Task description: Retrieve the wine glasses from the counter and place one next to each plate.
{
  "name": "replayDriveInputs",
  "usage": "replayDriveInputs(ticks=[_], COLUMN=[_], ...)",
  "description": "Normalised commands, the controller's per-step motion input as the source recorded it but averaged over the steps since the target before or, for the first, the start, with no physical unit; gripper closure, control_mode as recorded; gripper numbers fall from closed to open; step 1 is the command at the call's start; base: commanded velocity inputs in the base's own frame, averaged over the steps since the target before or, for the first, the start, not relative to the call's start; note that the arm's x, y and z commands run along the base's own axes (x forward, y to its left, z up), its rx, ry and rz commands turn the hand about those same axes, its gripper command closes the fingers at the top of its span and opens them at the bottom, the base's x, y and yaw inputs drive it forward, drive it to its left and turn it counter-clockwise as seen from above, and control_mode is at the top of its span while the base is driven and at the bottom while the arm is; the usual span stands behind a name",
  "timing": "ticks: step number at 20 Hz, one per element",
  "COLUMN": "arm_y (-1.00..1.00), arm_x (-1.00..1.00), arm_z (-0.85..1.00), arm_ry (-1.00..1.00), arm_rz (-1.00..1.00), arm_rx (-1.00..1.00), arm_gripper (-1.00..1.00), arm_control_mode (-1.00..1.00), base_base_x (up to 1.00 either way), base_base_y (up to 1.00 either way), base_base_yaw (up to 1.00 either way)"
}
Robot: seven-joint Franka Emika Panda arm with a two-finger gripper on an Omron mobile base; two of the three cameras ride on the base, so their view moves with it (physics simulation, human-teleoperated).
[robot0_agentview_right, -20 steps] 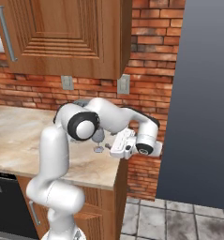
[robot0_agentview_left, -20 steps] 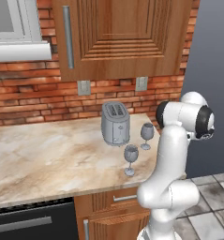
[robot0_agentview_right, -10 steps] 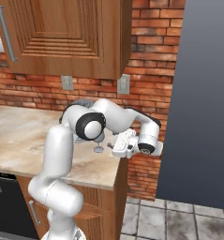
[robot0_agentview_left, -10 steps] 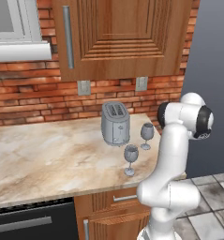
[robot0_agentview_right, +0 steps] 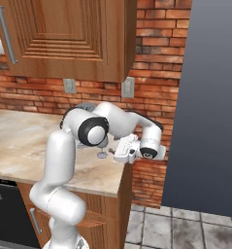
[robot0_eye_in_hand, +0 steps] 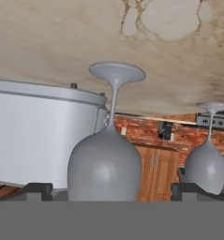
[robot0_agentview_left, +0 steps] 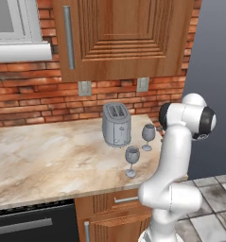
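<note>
Fingers: the two dark fingertips stand at full spread, short of the nearer wine glass, gripping nothing. The hand view is inverted, so the glass foot points up against the counter. The glass bowl lies ahead of the fingertips; it touches neither.

Gripper: positioned at the right end of the counter, low over the surface, at the end of the white arm.

Wine glasses: both stand upright on the beige marbled worktop. The rear glass is just right of the toaster; the front glass stands nearer the counter edge. The second glass appears to the right in the hand view.

Obstruction: the silver toaster stands close beside the glass ahead of the fingers.

Surroundings: red brick wall with two outlets, wooden upper cabinet with a bar handle, brown base cabinets, and a dark grey panel at the right
</note>
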Motion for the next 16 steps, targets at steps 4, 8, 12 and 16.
replayDriveInputs(ticks=[4,8,12,16], arm_y=[0.08,0.00,0.00,0.04], arm_x=[0.00,0.00,0.00,0.00], arm_z=[-0.02,-0.08,-0.19,-0.22], arm_ry=[0.02,0.01,0.09,0.13], arm_rz=[0.00,0.00,-0.01,-0.01], arm_rx=[-0.05,-0.04,-0.03,-0.04], arm_gripper=[-1.00,-1.00,-1.00,-1.00], arm_control_mode=[-1.00,-1.00,-1.00,-1.00], base_base_x=[0.00,0.00,0.00,0.00], base_base_y=[0.00,0.00,0.00,0.00], base_base_yaw=[0.00,0.00,0.00,0.00])
